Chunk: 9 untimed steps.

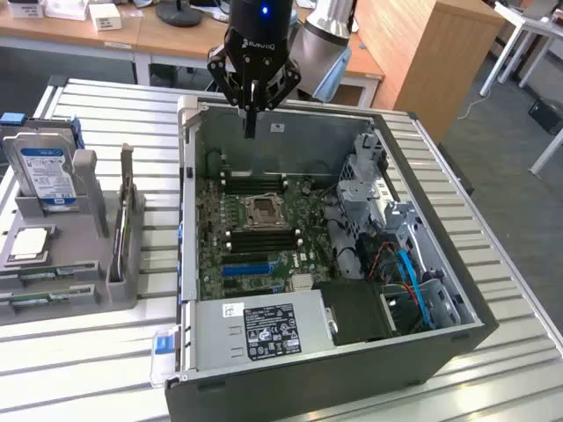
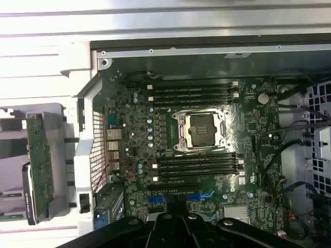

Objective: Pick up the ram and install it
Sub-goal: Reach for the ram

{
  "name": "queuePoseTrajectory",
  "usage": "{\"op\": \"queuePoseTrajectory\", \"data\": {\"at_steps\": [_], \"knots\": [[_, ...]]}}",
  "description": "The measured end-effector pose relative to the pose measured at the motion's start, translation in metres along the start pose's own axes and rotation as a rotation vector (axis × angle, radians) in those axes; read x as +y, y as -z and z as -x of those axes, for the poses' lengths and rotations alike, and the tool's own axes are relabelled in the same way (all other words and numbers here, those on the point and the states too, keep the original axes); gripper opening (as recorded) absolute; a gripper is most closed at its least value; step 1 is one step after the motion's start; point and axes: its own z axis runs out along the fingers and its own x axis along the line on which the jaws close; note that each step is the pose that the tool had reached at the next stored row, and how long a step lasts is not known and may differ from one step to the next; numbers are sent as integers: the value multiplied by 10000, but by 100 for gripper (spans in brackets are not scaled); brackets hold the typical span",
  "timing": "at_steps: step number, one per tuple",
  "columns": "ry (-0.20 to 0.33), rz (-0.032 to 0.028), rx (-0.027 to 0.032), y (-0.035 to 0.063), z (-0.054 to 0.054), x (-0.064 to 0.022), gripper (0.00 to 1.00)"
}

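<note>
Hovering over the computer case (image 1: 352, 387), above the wall that stands opposite to the power supply (image 1: 264, 330), the gripper (image 1: 251, 130) has its fingers together and nothing is between them. The ram (image 1: 120, 224) is not in the case. It stands on its long edge in a gray holder (image 1: 121, 286) on the tabletop (image 1: 88, 352), outside the case and just beside its side wall, on the exterior view's left. In the wrist view the same green stick (image 2: 39, 165) is seen outside that wall, well apart from the fingers (image 2: 173, 227). Inside the case the motherboard (image 2: 134, 155) shows dark memory slots (image 2: 199, 165) on both sides of the processor socket (image 2: 199, 129), and they look empty as far as I can tell. So I judge that the task is at its beginning: the picking step is in hand and no grasp is made yet. This step calls for the gripper to be outside the case and over the holder, with the fingers apart and turned so that they meet the two flat faces of the thin board, not its ends. The stick is narrow and the walls of the holder are close to it, so the approach needs to be straight from above and well centred. A hard drive (image 1: 48, 176) stands in the same holder, farther from the case, and should not be touched.
</note>
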Motion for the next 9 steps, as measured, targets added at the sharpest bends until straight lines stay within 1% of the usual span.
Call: {"op": "queuePoseTrajectory", "data": {"at_steps": [9], "knots": [[1,2,-5,-1,-8,0,11]]}}
